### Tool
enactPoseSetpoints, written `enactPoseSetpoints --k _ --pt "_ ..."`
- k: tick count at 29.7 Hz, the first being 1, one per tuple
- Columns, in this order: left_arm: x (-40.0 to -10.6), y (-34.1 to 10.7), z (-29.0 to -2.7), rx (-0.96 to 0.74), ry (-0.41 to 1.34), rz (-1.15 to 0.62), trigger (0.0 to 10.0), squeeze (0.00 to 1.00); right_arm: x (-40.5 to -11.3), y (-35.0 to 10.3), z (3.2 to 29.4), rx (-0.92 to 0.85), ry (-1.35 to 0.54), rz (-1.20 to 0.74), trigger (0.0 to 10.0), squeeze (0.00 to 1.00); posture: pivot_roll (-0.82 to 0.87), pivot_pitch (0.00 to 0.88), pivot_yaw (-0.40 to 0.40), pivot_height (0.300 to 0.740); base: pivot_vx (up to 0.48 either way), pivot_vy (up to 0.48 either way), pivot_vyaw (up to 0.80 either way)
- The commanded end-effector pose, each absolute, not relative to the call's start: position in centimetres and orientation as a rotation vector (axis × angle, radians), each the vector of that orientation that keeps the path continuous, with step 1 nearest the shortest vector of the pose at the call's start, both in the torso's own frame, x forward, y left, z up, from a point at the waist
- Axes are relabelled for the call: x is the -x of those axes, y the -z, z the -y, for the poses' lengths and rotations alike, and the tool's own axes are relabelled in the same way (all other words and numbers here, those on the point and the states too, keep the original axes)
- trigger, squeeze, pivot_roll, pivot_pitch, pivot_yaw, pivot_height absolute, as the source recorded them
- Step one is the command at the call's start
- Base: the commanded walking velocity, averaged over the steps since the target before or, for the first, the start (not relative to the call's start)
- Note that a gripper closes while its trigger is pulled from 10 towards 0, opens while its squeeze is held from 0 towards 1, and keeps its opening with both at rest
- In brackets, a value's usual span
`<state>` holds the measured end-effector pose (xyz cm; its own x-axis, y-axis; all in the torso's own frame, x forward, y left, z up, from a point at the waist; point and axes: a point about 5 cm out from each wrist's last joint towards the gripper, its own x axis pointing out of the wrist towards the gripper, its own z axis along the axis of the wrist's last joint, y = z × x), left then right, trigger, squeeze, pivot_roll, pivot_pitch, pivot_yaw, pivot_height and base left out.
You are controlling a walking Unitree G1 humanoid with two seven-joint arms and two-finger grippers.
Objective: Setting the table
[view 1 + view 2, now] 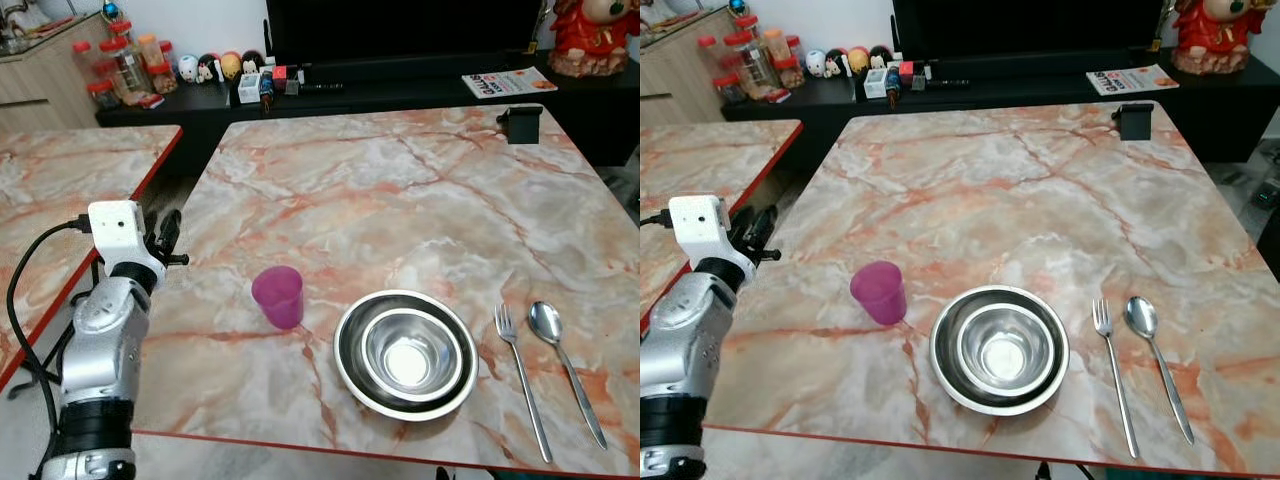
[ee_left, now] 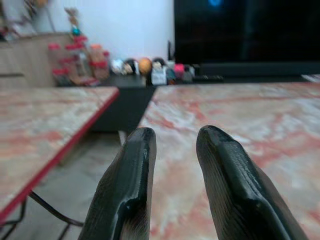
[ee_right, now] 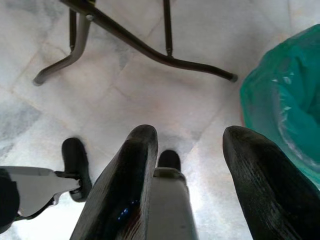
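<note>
Steel bowl [image 1: 419, 350] nested in larger bowl [image 1: 350, 362]; pink cup [image 1: 278, 296] upright on counter [image 1: 400, 190]; left tool [image 2: 175, 145] and right tool [image 3: 189, 142] agape, empty

- Black TV [image 1: 400, 25] on a low dark cabinet [image 1: 600, 100] at back.
- Red-lidded jars [image 1: 120, 65] beside small figurines [image 1: 215, 67].
- Magazine [image 1: 508, 83] on the cabinet, right.
- Green bag [image 3: 285, 115] on pale tiled floor [image 3: 165, 100].
</note>
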<state>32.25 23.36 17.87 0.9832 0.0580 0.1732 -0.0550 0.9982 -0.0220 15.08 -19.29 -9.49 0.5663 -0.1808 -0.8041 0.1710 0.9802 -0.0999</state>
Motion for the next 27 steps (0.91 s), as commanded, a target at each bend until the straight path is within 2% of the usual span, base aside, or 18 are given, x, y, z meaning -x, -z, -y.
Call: enactPoseSetpoints --k 1,4,8,17,23,27 --pt "-32.1 -17.4 -22.9 0.038 -0.131 0.218 10.0 0.00 -15.3 9.5 19.1 -0.001 0.198 -0.945 10.0 0.00 0.06 0.017 0.091 0.740 0.000 0.000 0.00" --pt "-32.0 -16.9 -21.0 0.043 -0.145 0.250 10.0 0.00 -15.5 9.3 19.3 0.001 0.194 -0.937 10.0 0.00 0.05 0.014 0.086 0.740 0.000 0.000 0.00" --pt "-32.1 -17.0 -19.9 0.081 -0.125 0.269 10.0 0.00 -15.7 9.3 19.3 0.001 0.193 -0.934 10.0 0.00 0.05 0.013 0.083 0.740 0.000 0.000 0.00" --pt "-32.5 -18.3 -20.5 0.064 -0.153 0.317 10.0 0.00 -15.1 9.5 19.3 0.005 0.210 -0.961 10.0 0.00 0.05 0.018 0.095 0.740 0.000 0.334 0.00" --pt "-32.7 -19.0 -20.6 0.055 -0.152 0.340 10.0 0.00 -14.9 9.7 18.9 0.024 0.172 -0.970 10.0 0.00 0.05 0.014 0.099 0.740 0.000 0.480 0.00" --pt "-32.6 -19.1 -20.8 0.047 -0.154 0.344 10.0 0.00 -15.1 9.6 18.7 0.021 0.166 -0.963 10.0 0.00 0.05 0.018 0.101 0.740 0.000 0.480 0.66"
